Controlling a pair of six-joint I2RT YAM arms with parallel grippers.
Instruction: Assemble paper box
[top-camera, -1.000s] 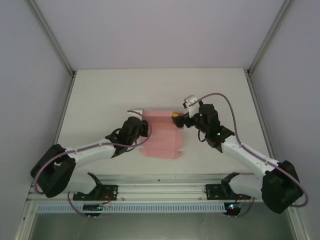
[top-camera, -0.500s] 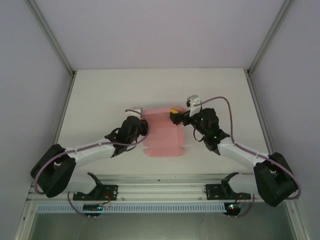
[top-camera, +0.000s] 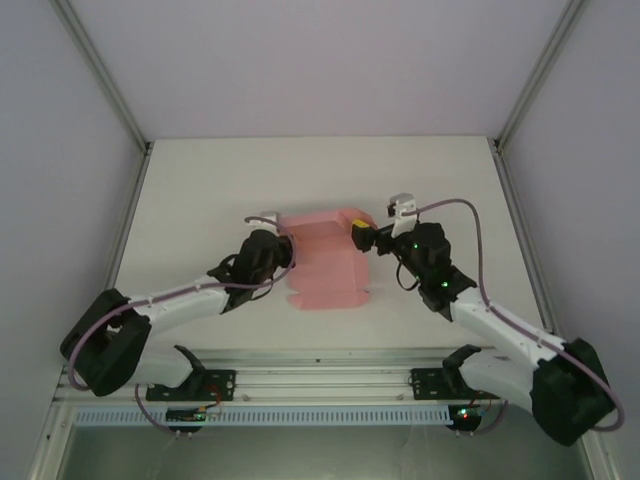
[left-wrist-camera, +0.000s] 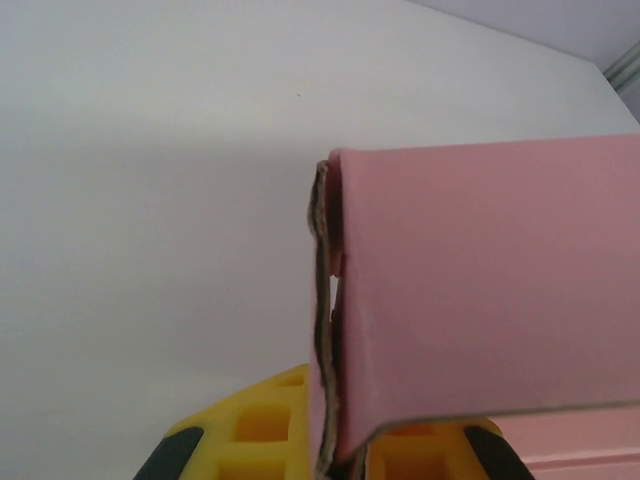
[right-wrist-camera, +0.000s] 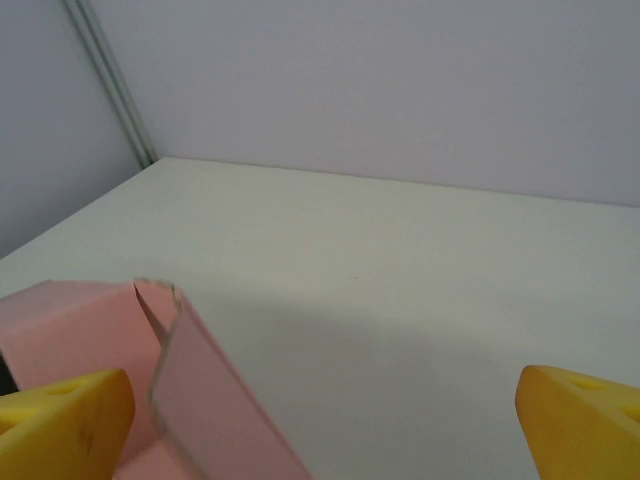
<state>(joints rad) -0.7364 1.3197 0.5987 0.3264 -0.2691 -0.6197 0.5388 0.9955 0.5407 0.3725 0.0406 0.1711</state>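
At paper box (top-camera: 325, 270) left edge: clamped tight on the raised card via left gripper (top-camera: 281, 243), yellow fingers (left-wrist-camera: 262, 428) either side of the card. At box far-right corner: splayed wide via right gripper (top-camera: 362, 236), yellow fingertips (right-wrist-camera: 62, 420) well apart, holding nothing, just beside an upturned flap (right-wrist-camera: 215, 405). On the table (top-camera: 200, 190), between both arms: salmon-pink, part-folded, far panel folded up, near panels lying flat, small tabs along the near edge.
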